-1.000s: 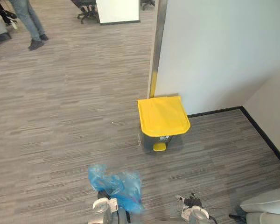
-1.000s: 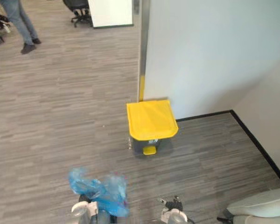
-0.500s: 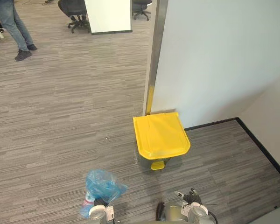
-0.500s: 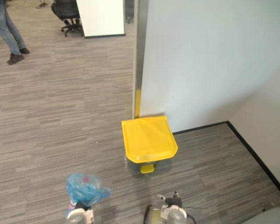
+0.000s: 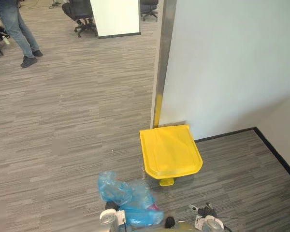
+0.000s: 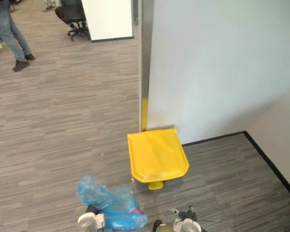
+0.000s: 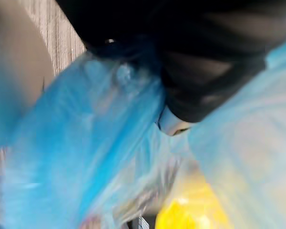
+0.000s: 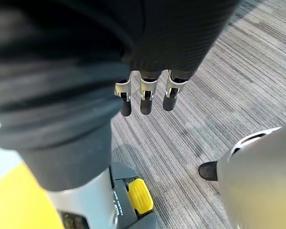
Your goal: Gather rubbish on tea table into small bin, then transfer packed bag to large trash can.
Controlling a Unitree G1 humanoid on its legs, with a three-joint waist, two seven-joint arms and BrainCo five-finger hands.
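The large trash can (image 5: 170,151) has a yellow lid, shut, and a grey body with a yellow foot pedal (image 8: 140,195). It stands on the floor against the wall's corner. The packed blue rubbish bag (image 5: 128,200) hangs off the floor just left of the can's front. My left hand (image 5: 111,217) is above the bag and shut on its bunched plastic (image 7: 100,143), which hangs from the hand. My right hand (image 8: 145,95) hangs open over the floor beside the can's pedal, fingers straight and holding nothing.
A white wall (image 5: 232,63) with a metal corner post (image 5: 162,58) rises behind the can, and black skirting (image 5: 275,150) runs along the right. Far off at the upper left are a person in jeans (image 5: 17,29), an office chair (image 5: 79,12) and a white partition (image 5: 116,17).
The view has shifted, and the can now sits a little lower and further right. The blue bag has swung right, closer to the can's front. The person has stayed in place.
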